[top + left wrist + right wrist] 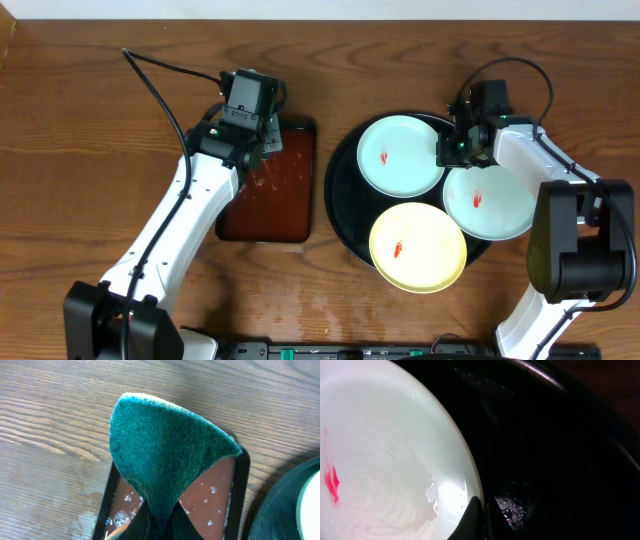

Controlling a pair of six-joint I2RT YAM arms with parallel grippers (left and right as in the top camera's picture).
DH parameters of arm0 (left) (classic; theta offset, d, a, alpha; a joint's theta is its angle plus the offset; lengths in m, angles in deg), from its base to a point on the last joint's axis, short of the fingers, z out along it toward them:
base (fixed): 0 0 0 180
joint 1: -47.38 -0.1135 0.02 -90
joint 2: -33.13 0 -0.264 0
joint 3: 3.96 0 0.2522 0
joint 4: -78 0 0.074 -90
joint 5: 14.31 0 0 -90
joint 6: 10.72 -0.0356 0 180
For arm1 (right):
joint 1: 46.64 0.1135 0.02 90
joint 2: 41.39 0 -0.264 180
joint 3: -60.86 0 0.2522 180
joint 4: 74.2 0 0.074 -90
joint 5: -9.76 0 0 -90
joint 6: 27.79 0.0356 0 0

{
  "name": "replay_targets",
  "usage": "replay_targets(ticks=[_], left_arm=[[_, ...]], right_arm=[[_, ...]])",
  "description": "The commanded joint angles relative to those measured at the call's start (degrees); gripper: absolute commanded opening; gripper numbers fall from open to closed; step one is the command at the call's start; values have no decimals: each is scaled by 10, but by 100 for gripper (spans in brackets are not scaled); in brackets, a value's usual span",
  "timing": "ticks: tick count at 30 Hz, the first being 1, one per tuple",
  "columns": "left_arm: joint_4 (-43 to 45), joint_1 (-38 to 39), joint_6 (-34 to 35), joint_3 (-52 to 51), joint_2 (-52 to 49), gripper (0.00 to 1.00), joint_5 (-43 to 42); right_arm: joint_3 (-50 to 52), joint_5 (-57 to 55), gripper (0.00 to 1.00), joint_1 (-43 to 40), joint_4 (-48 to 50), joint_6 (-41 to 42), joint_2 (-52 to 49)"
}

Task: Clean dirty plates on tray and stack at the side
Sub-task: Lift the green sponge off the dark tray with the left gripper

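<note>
Left claw is pinched shut on a green scouring sponge, held over the wet reddish-brown rectangular tray, left of centre on the wood-grain surface. The round black tray sits just right of it and carries three plates, each with a red smear: far mint plate, right mint plate, near yellow plate. Right claw is low between the two mint plates, one finger at a rim; I cannot tell whether it grips.
</note>
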Motion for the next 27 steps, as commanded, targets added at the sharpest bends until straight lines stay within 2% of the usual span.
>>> replay_targets(ticks=[1, 8, 22, 27], left_arm=[[8, 0, -3, 14, 1, 7, 19], [16, 2, -3, 13, 1, 7, -39], [19, 2, -14, 23, 1, 7, -40], [31, 2, -14, 23, 1, 7, -104]], right_arm=[[3, 3, 1, 3, 3, -1, 3], [3, 3, 1, 3, 3, -1, 3], [3, 3, 1, 3, 3, -1, 3], [3, 3, 1, 3, 2, -2, 3]])
